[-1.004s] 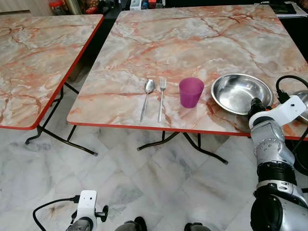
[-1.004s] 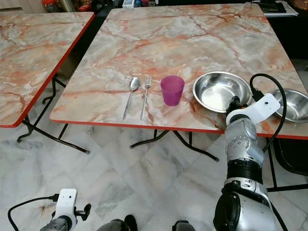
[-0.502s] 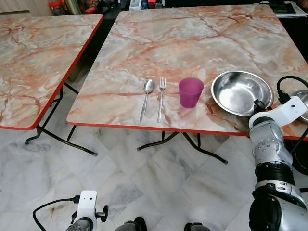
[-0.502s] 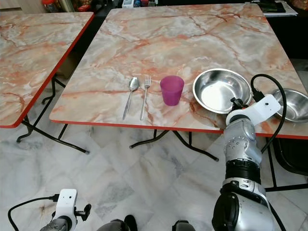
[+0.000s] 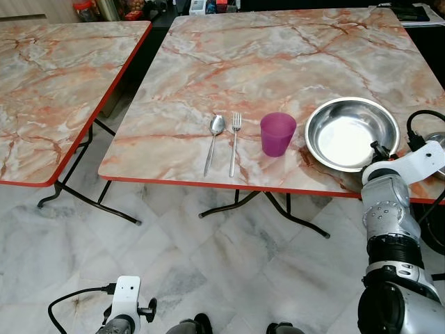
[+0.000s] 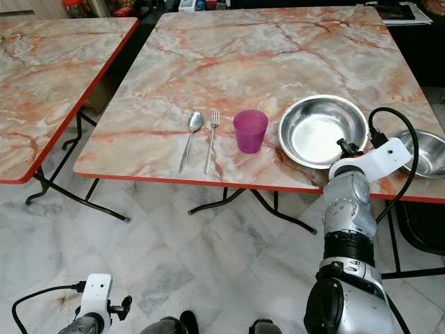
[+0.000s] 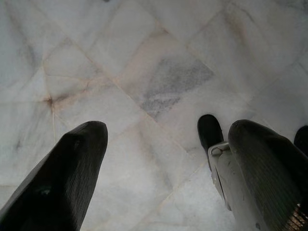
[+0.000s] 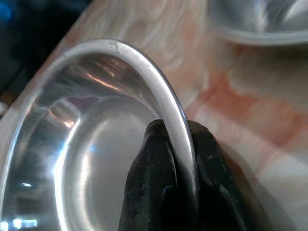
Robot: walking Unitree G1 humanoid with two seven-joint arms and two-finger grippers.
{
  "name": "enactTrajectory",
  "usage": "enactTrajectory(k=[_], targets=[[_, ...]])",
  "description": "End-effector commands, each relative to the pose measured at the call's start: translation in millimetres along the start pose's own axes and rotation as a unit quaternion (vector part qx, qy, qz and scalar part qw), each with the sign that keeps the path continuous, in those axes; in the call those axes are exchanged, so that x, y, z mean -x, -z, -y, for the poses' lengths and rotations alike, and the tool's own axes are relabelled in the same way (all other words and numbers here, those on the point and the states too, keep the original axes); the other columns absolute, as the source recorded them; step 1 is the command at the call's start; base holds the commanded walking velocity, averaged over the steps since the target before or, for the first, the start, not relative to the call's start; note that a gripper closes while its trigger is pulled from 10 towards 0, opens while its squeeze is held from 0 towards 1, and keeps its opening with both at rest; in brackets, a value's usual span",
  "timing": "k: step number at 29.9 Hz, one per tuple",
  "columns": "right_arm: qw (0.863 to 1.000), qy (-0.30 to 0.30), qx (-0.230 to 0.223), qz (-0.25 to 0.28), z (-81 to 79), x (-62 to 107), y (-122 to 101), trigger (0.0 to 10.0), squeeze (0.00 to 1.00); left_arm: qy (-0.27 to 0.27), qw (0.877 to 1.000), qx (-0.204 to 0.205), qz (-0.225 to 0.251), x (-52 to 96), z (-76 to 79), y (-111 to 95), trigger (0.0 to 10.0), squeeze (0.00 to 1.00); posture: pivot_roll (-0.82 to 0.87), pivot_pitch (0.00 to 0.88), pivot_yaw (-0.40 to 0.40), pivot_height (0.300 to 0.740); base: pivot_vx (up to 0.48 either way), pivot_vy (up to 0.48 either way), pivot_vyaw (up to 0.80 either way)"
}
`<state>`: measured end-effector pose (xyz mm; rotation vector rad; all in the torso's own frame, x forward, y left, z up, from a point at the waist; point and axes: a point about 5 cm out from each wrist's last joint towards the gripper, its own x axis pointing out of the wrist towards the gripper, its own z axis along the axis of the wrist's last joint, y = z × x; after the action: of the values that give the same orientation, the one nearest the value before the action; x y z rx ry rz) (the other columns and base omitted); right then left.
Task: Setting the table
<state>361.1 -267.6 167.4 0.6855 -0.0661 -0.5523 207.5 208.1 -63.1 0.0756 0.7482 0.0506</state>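
Leftmost, a second marble table w/ red edging stood apart from the main table, dark gap between them. Low down, the left gripper hung idle over the marble floor, fingers spread wide, nothing btwn them; a dark shoe-like foot tip showed just beside one finger. On the main table near its front edge lay a spoon and fork side by side, handles toward the robot, close but not touching. Just right of the fork stood a purple cup, upright. Next right sat a steel bowl, near the cup but apart from it. The right gripper was pinched on the bowl's near rim, one finger inside, one outside. Another steel bowl sat at far right, partly hidden by the right arm's white wrist unit and black cable.
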Motion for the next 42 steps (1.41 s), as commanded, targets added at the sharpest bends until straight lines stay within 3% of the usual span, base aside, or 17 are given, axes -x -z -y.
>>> enactTrajectory(k=[1, 4, 6, 7, 8, 13, 15, 18, 21, 29, 31, 32, 34, 42], targets=[[0.999, 0.004, -0.009, 0.030, 1.5, 1.7, -8, 0.0, 0.00, -0.005, 1.000, -0.003, -0.015, 2.6, -1.9, 9, 10.0, 0.00, -0.07, 0.173, 0.073, 0.740, 0.000, 0.000, 0.00], [0.998, -0.013, -0.023, 0.051, -4.1, 2.6, -14, 0.0, 0.00, -0.005, 1.000, -0.006, -0.015, 2.4, -1.6, 8, 10.0, 0.00, -0.08, 0.170, 0.075, 0.740, 0.000, 0.000, 0.00], [0.994, -0.067, -0.040, 0.079, -17.7, 5.6, -22, 0.0, 0.00, -0.001, 1.000, -0.012, -0.017, 2.4, -0.2, 9, 10.0, 0.00, -0.07, 0.166, 0.078, 0.740, 0.000, 0.000, 0.00], [0.988, -0.101, -0.037, 0.106, -27.8, 10.1, -28, 7.8, 0.00, 0.000, 1.000, -0.012, -0.018, 2.6, -0.1, 10, 10.0, 0.00, -0.08, 0.164, 0.083, 0.740, 0.000, 0.000, 0.00], [0.986, -0.112, -0.034, 0.115, -31.3, 11.9, -30, 10.0, 0.00, 0.000, 1.000, -0.011, -0.019, 2.7, -0.2, 10, 10.0, 0.00, -0.08, 0.163, 0.084, 0.740, 0.000, 0.000, 0.00], [0.971, -0.167, 0.026, 0.166, -48.6, 22.5, -40, 10.0, 0.00, 0.000, 1.000, -0.010, -0.024, 2.7, 0.4, 11, 10.0, 0.00, -0.08, 0.159, 0.090, 0.740, 0.000, 0.000, 0.00], [0.952, -0.195, 0.096, 0.215, -57.4, 31.2, -50, 10.0, 0.00, -0.006, 1.000, 0.001, -0.021, 2.0, 0.6, 9, 10.0, 0.00, -0.07, 0.160, 0.099, 0.740, 0.000, 0.000, 0.00], [0.939, -0.205, 0.131, 0.245, -60.6, 37.3, -55, 10.0, 0.00, -0.013, 1.000, 0.015, -0.016, 1.6, 0.0, 8, 10.0, 0.00, -0.07, 0.156, 0.104, 0.740, 0.000, 0.000, 0.00], [0.914, -0.209, 0.187, 0.294, -64.6, 46.8, -65, 10.0, 0.00, -0.016, 0.999, 0.028, -0.010, 1.3, 0.0, 6, 10.0, 0.00, -0.07, 0.135, 0.106, 0.740, 0.000, 0.000, 0.00], [0.898, -0.208, 0.212, 0.324, -70.3, 48.4, -79, 10.0, 0.00, -0.016, 0.999, 0.033, -0.004, 0.8, 0.3, 4, 10.0, 0.00, -0.08, 0.114, 0.102, 0.740, 0.000, 0.000, 0.00], [0.883, -0.208, 0.275, 0.317, -70.1, 45.5, -71, 10.0, 0.00, -0.015, 0.999, 0.048, -0.007, 0.5, 2.0, 4, 10.0, 0.00, -0.08, 0.103, 0.095, 0.740, 0.000, 0.000, 0.00], [0.883, -0.208, 0.275, 0.317, -70.1, 45.5, -71, 10.0, 0.00, -0.015, 0.999, 0.048, -0.007, 0.5, 2.0, 4, 10.0, 0.00, -0.08, 0.103, 0.095, 0.740, 0.000, 0.000, 0.00], [0.897, -0.194, 0.269, 0.292, -62.0, 41.0, -64, 10.0, 0.00, -0.006, 0.999, 0.048, -0.011, 0.5, 6.1, 5, 10.0, 0.00, -0.08, 0.099, 0.097, 0.740, 0.000, 0.000, 0.00], [0.894, -0.210, 0.282, 0.277, -62.8, 44.0, -59, 10.0, 0.00, -0.010, 0.998, 0.052, -0.021, 1.0, 7.4, 9, 10.0, 0.00, -0.10, 0.119, 0.094, 0.740, 0.000, 0.300, 0.00]])
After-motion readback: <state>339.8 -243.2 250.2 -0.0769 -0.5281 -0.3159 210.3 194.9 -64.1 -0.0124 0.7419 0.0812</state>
